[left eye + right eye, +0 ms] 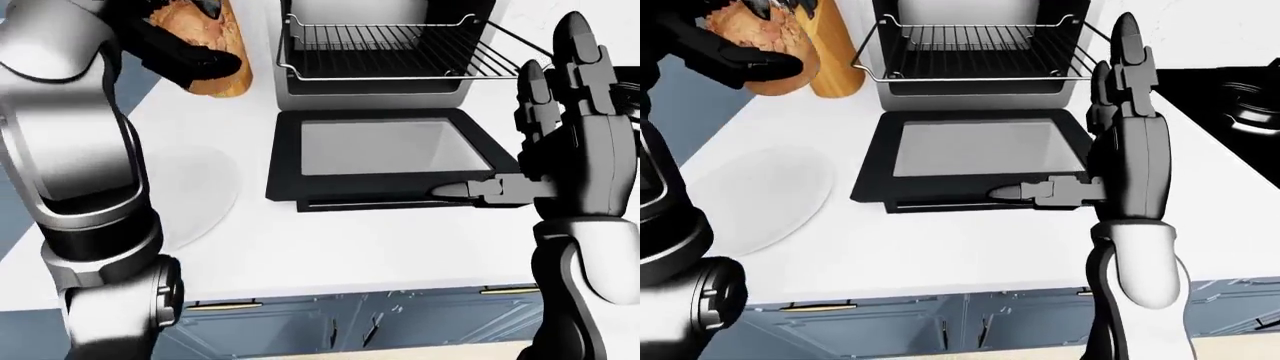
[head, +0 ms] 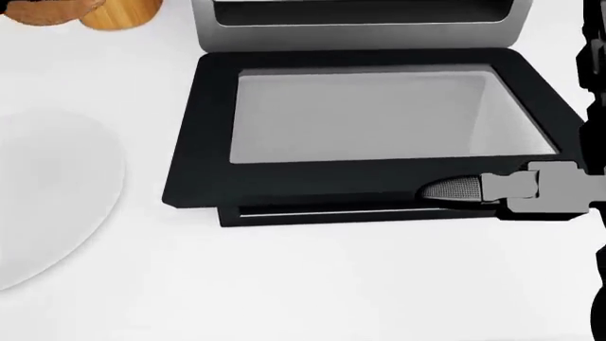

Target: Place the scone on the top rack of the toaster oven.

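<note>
My left hand (image 1: 752, 41) is shut on the brown scone (image 1: 770, 34) and holds it high at the top left of the right-eye view, left of the toaster oven (image 1: 975, 90). In the head view only the scone's edge (image 2: 47, 11) shows in the top left corner. The oven's door (image 1: 980, 154) lies open flat on the counter. Its wire rack (image 1: 975, 49) is pulled partly out, with nothing on it. At the door's right edge my right hand (image 1: 1095, 120) stands open, fingers upright and thumb (image 2: 460, 189) lying over the door's near rim.
A bare white plate (image 1: 760, 195) lies on the white counter left of the door. Beside the oven's left side stands a wooden cylinder (image 1: 832, 56), just behind the scone. A black stove (image 1: 1240, 90) is at the far right. Blue cabinets run below the counter edge.
</note>
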### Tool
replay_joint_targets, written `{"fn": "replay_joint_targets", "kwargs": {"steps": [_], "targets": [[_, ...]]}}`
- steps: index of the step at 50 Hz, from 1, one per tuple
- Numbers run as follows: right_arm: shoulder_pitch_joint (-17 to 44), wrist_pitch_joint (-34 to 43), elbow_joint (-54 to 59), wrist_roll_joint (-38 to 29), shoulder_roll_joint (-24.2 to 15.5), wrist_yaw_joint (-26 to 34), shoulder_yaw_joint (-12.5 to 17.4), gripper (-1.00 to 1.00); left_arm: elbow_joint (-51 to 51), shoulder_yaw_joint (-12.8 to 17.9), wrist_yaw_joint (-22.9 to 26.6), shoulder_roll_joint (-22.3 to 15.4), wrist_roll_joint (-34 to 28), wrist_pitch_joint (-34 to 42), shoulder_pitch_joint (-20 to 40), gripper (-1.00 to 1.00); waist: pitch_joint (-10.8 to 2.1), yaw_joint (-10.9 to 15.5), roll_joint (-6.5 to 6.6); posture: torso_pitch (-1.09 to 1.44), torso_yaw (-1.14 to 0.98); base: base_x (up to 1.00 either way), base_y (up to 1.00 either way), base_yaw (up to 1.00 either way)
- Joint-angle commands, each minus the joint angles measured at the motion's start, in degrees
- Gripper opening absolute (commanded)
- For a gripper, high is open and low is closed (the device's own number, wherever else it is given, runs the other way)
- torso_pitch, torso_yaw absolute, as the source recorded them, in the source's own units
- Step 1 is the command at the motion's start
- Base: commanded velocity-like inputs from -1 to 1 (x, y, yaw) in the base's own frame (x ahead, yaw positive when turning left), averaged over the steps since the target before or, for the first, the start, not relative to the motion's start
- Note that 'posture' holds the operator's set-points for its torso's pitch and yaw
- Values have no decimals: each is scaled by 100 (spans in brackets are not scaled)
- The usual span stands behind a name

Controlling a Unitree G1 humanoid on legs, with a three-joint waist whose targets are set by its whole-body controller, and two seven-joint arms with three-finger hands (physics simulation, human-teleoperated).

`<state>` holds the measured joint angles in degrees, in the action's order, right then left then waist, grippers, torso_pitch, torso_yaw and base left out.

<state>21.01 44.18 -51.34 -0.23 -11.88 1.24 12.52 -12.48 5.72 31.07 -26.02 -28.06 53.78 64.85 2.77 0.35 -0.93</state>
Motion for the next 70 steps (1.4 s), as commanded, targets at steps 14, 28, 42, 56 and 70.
{"fn": "replay_joint_targets", "kwargs": {"steps": [14, 28, 42, 56, 70], "targets": [[163, -81, -227, 12, -76, -35, 64, 100, 735, -234, 32, 650, -228, -470, 1203, -76, -110, 4, -69, 0, 0, 0, 0, 0], [81, -95, -303, 78, -94, -51, 132, 100, 1166, -343, 131, 918, -331, -669, 1716, -78, -84, 6, -103, 0, 0, 0, 0, 0], [-124, -278, -312, 72, -23, -51, 138, 100, 1857, -465, -113, 1382, -247, -1099, 2131, -83, -84, 15, -143, 0, 0, 0, 0, 0], [-247, -381, -313, 68, 31, -47, 141, 100, 2409, -569, -453, 1827, -22, -1514, 2252, -84, -92, 22, -169, 0, 0, 0, 0, 0], [-283, -278, -431, 159, -36, -29, 316, 100, 3466, -639, -843, 2174, 210, -2218, 2622, -86, -105, 34, -206, 0, 0, 0, 0, 0]]}}
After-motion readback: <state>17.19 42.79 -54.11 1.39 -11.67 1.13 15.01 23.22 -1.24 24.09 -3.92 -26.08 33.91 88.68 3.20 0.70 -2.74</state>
